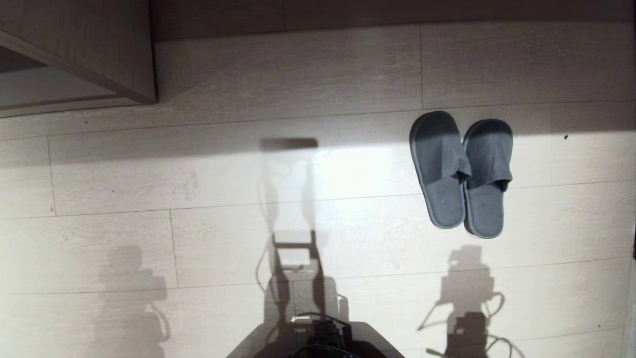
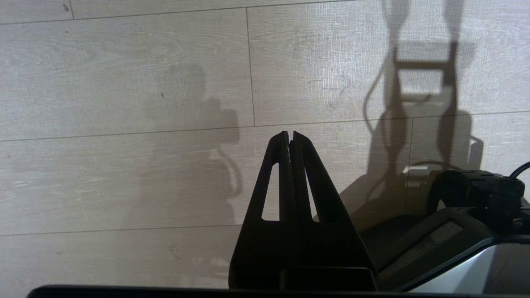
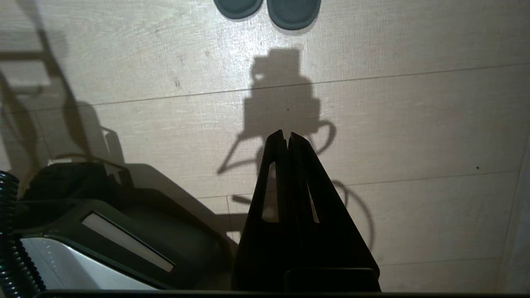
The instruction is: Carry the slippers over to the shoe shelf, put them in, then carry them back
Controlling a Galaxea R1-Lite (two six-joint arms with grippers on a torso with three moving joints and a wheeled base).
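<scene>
The right hand (image 3: 287, 134) hangs low beside the robot's base (image 3: 124, 244), its two fingers pressed together with nothing between them. The left hand (image 2: 290, 133) is likewise closed and empty on the other side, over bare floor (image 1: 318, 238). Ahead and to the right, the slippers (image 1: 462, 174) lie side by side on the floor, touching, toes pointing away. At far left, a corner of wood-grain furniture (image 1: 99, 59) shows. The risk: a closed hand reaching in would shove the pair apart rather than pinch them, and gripping one strap alone could leave the other slipper behind.
</scene>
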